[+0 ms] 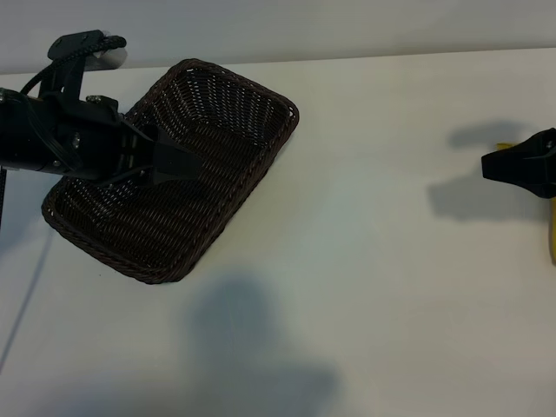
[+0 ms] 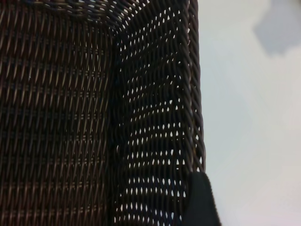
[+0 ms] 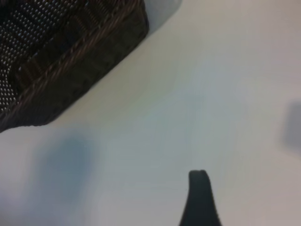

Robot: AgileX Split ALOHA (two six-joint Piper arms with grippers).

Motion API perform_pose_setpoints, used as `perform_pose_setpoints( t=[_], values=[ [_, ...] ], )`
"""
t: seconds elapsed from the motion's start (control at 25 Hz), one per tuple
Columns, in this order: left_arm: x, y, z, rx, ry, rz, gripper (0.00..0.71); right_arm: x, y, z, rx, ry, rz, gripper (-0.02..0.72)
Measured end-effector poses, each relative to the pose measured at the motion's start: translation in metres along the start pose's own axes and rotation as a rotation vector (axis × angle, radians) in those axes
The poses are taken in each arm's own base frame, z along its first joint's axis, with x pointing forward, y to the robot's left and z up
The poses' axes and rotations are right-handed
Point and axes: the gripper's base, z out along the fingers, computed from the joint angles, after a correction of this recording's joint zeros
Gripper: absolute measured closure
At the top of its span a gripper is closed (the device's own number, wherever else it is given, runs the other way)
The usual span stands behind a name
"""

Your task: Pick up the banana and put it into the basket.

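The dark brown woven basket (image 1: 228, 204) lies at an angle on the left of the white table. My left gripper (image 1: 178, 162) hovers over its inside, open and empty; in the left wrist view one black fingertip (image 2: 200, 200) shows by the basket's wall (image 2: 155, 94). The banana (image 1: 552, 234) shows only as yellow bits at the far right edge, mostly hidden under my right arm. My right gripper (image 1: 497, 165) hangs above it, open with nothing in it; the right wrist view shows one fingertip (image 3: 198, 195) over bare table and the basket (image 3: 70, 56) farther off.
The white table (image 1: 365, 261) stretches wide between the basket and the right arm. Its far edge runs along the top of the exterior view. A broad shadow (image 1: 252, 347) lies on the near part of the table.
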Motion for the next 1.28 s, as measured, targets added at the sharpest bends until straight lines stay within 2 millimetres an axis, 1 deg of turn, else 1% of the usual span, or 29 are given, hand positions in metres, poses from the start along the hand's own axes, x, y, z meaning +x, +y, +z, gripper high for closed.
perform_pose_setpoints(
  t=[1.16,1.28],
  values=[
    [0.0000,0.0000,0.0000,0.000,0.000,-0.003,0.171,-0.0001,-0.0001,0.0000,0.001,-0.002,0.009,0.178],
    [0.0004,-0.0003,0.0000,0.003,0.005,-0.044,0.171,-0.0001,-0.0001,0.0000,0.001,-0.002,0.009,0.178]
  ],
)
